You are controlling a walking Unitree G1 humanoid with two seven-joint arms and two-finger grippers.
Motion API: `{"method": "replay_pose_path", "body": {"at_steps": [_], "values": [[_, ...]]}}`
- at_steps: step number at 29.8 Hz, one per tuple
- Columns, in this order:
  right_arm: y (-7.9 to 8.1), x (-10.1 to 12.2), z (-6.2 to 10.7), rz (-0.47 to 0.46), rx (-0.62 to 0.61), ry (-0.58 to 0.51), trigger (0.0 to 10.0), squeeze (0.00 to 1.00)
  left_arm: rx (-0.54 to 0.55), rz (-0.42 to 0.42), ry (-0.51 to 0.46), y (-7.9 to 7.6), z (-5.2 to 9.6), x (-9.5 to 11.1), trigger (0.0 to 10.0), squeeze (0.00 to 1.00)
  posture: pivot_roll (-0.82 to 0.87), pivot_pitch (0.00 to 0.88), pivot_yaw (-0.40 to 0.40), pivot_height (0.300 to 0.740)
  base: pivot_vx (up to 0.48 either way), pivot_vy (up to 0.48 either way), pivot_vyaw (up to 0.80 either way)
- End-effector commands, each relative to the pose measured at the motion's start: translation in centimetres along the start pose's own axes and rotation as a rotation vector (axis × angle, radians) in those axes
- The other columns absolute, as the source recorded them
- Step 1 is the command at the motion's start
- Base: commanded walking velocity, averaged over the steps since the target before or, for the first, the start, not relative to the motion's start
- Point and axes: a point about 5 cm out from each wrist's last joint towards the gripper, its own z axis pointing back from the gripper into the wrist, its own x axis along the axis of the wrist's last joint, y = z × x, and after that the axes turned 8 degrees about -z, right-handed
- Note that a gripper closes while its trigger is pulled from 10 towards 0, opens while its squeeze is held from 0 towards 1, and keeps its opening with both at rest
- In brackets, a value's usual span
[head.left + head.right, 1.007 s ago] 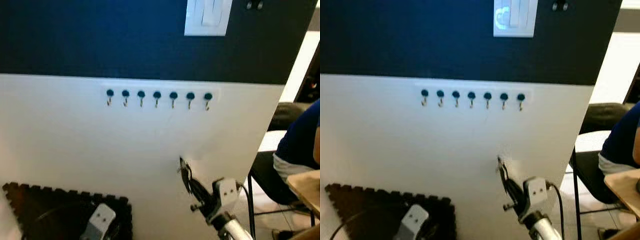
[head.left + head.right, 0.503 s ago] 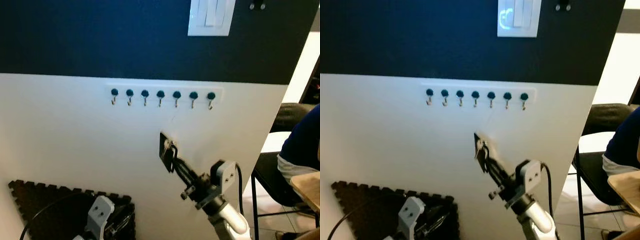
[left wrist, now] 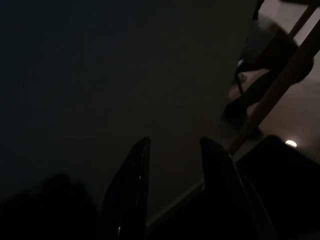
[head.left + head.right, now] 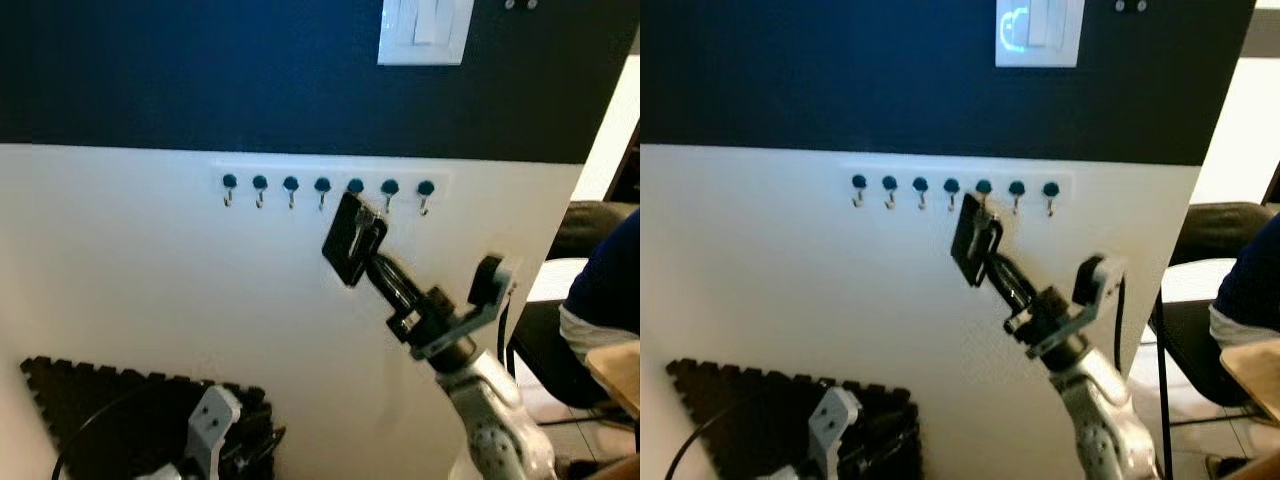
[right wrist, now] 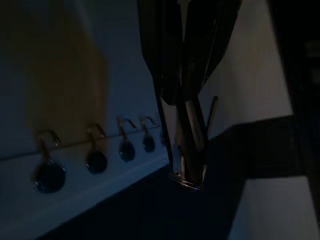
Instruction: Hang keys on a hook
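Note:
A row of several small hooks with dark knobs [image 4: 322, 186] runs along a white strip on the white wall panel. My right gripper [image 4: 373, 258] is raised just below the hooks on the right of the row and is shut on the keys [image 4: 351, 238], a black fob with a metal ring. The fob's top edge overlaps the fifth hook [image 4: 355, 187]; whether it touches I cannot tell. In the right wrist view the keys [image 5: 188, 150] dangle from the gripper's fingers [image 5: 165, 60] close to the hooks [image 5: 95, 150]. My left gripper [image 3: 174, 167] is rising, still low at the left, open.
A white light switch [image 4: 425, 30] sits on the dark blue upper wall. A black foam mat [image 4: 90, 400] lies at the wall's foot. At the right a seated person in a blue top [image 4: 612, 275] is by a chair [image 4: 528, 335] and a wooden table corner [image 4: 618, 368].
My right arm has risen from low by the wall up to the row of hooks, carrying the keys. The camera has shifted slightly.

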Motion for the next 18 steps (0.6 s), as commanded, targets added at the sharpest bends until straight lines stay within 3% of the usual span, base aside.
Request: {"method": "replay_pose_path", "body": {"at_steps": [1,3,4,10,18], "values": [[0.2,1.0,-0.4,-0.042,0.037,0.012,10.0,0.0,-0.042,0.029,-0.031,-0.4,-0.4,1.0,10.0,0.0,0.06,0.05,0.014,0.74,0.0,0.0,0.0],[0.2,1.3,-0.5,-0.058,0.049,0.026,10.0,0.0,-0.062,0.038,-0.056,-0.5,-0.9,1.7,10.0,0.0,0.06,0.051,0.013,0.74,0.0,0.0,0.0],[-0.1,2.1,-0.7,-0.088,0.058,0.04,10.0,0.0,-0.097,0.047,-0.107,-0.8,-2.0,3.2,10.0,0.0,0.05,0.051,0.012,0.74,0.0,0.0,0.0],[-1.4,3.7,0.0,-0.129,0.001,0.045,10.0,0.0,-0.123,0.057,-0.161,-1.0,-3.3,4.8,10.0,0.0,0.05,0.047,0.013,0.74,0.0,0.0,0.0],[-2.8,5.5,1.5,-0.225,-0.106,0.027,10.0,0.0,-0.177,0.077,-0.157,-2.0,-3.8,5.4,10.0,0.0,0.04,0.04,0.019,0.74,0.0,0.0,0.0]]}}
